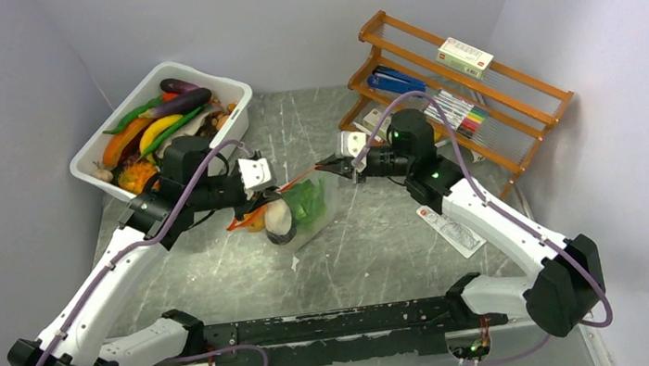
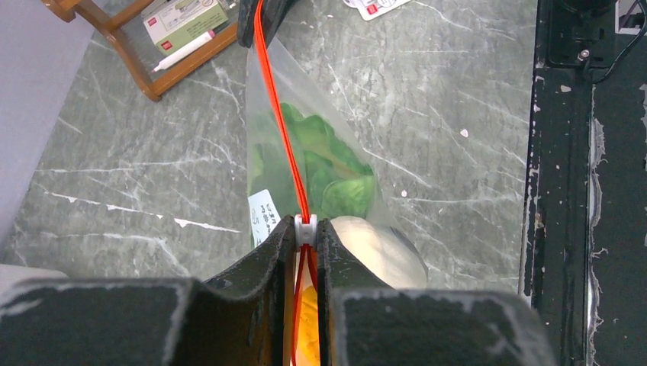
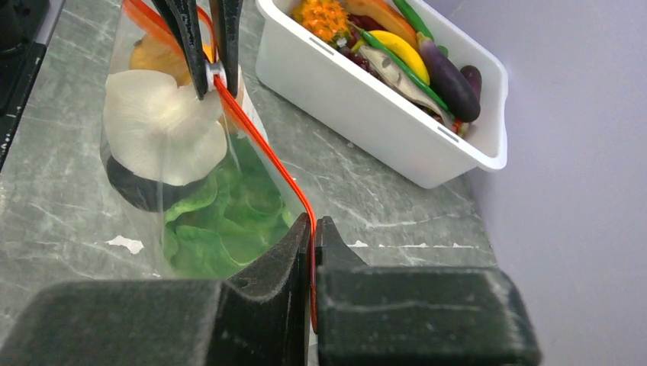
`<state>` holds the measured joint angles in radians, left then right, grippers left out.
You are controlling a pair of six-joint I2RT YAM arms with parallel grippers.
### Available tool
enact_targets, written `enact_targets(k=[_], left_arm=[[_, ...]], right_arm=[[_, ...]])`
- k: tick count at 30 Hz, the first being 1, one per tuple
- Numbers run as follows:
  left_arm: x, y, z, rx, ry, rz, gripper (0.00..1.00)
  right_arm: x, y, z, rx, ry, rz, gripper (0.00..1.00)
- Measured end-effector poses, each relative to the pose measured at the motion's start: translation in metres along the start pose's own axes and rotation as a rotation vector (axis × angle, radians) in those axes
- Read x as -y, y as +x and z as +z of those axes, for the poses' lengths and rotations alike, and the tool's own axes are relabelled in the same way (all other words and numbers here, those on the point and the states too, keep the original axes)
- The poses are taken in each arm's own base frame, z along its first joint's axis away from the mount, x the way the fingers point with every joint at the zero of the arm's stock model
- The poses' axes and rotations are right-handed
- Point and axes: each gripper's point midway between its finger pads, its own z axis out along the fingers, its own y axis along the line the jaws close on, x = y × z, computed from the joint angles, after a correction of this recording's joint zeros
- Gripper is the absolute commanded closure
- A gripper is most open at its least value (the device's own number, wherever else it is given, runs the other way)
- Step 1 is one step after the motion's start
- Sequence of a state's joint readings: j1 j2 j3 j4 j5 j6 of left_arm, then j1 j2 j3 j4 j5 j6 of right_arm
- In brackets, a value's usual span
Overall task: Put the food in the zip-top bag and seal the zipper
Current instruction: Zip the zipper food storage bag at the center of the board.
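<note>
The clear zip-top bag point(image 1: 310, 211) hangs between my two grippers above the table. It holds green lettuce point(image 2: 324, 164), a pale mushroom point(image 3: 164, 126) and an orange fruit point(image 3: 156, 55). The orange-red zipper point(image 2: 284, 126) runs taut from one gripper to the other. My left gripper point(image 2: 305, 229) is shut on the zipper's white slider point(image 2: 306, 227). My right gripper point(image 3: 313, 223) is shut on the zipper's other end. In the top view the left gripper point(image 1: 268, 193) is at the bag's left and the right gripper point(image 1: 330, 165) at its right.
A white bin point(image 1: 225, 88) with more toy vegetables stands at the back left. A wooden rack point(image 1: 518, 113) with boxes and pens stands at the back right. A white leaflet point(image 1: 450, 227) lies near the right arm.
</note>
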<state>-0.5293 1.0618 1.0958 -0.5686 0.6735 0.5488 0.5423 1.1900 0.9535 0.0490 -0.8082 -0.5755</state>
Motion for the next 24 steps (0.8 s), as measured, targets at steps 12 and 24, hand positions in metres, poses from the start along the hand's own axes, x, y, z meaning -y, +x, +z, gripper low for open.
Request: enact_targets(k=[12,24], left_arm=[[-0.002,0.007,-0.001,-0.016,-0.009,-0.016,0.93],[-0.002,0.017,-0.004,-0.047,-0.012,-0.035,0.93]], right_arm=[[0.011,0.018,-0.011,-0.022,0.066,0.046,1.00],[0.015,0.021,-0.017,-0.031,0.057,0.056,0.54]])
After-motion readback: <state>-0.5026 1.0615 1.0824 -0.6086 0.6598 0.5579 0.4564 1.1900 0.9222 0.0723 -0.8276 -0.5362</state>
